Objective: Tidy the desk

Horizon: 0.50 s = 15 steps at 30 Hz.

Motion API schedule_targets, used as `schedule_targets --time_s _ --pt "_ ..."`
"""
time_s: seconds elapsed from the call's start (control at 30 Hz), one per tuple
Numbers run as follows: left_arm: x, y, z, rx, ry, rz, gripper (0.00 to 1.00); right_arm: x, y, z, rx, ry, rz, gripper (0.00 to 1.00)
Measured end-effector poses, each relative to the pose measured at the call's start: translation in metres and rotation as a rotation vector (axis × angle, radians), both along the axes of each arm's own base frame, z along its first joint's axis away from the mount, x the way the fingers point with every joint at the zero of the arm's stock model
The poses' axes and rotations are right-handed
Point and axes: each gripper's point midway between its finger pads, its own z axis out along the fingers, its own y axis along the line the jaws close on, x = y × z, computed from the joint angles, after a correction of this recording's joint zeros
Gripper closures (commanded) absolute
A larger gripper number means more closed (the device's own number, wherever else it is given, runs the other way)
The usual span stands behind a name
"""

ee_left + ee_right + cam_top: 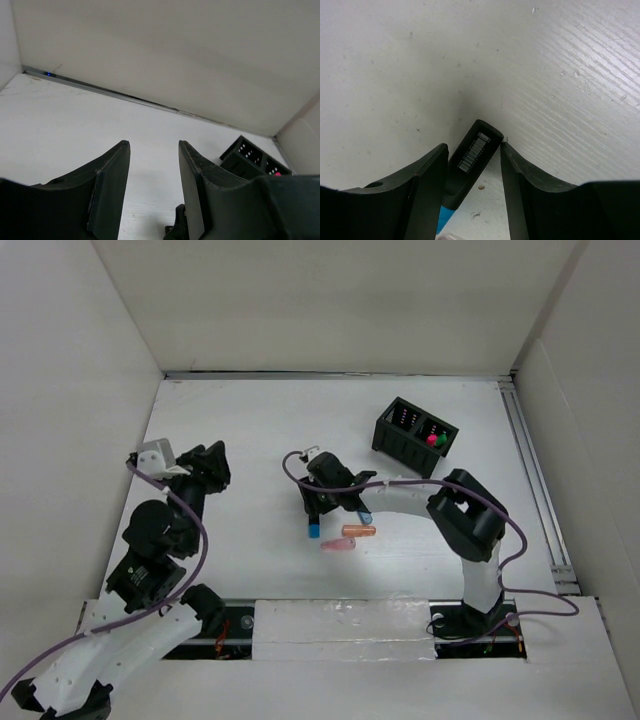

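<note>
The desk (250,430) is a white tabletop with white walls around it. A black marker with a blue end (312,520) lies on it near the middle. In the right wrist view the marker (472,155) lies slanted between my fingers, its barcode label up. My right gripper (472,146) is open and straddles it, with the fingertips down at the desk and the right fingertip touching the marker's end. In the top view the right gripper (318,504) sits over the marker. My left gripper (153,143) is open and empty above the left of the desk (212,466).
An orange pen (358,531), a pink pen (338,545) and a blue-tipped item (364,517) lie just right of the marker. A black compartmented box (414,435) holding red and green things stands at the back right; it also shows in the left wrist view (250,155). A metal rail (530,470) runs along the right edge.
</note>
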Motion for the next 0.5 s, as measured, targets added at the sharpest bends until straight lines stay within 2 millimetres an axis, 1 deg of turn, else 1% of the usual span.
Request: schedule_targets --time_s 0.2,0.23,0.33,0.4,0.43,0.5 --pt "-0.017 0.044 0.010 -0.139 -0.058 0.161 0.58 0.002 0.008 -0.002 -0.051 -0.059 -0.024 0.53" --pt "-0.020 0.049 0.010 -0.159 -0.067 0.178 0.58 0.003 0.010 -0.003 -0.057 -0.069 -0.029 0.61" --pt "-0.025 0.057 0.011 -0.191 -0.085 0.201 0.58 0.007 0.011 -0.003 -0.072 -0.086 -0.044 0.75" --pt "-0.025 0.058 0.012 -0.196 -0.088 0.203 0.58 0.009 0.010 -0.003 -0.078 -0.092 -0.050 0.84" --pt "-0.024 0.057 0.011 -0.194 -0.085 0.202 0.58 0.009 0.009 -0.003 -0.082 -0.095 -0.054 0.91" --pt "-0.023 0.056 0.010 -0.192 -0.082 0.201 0.58 0.010 0.009 -0.002 -0.085 -0.097 -0.055 0.93"
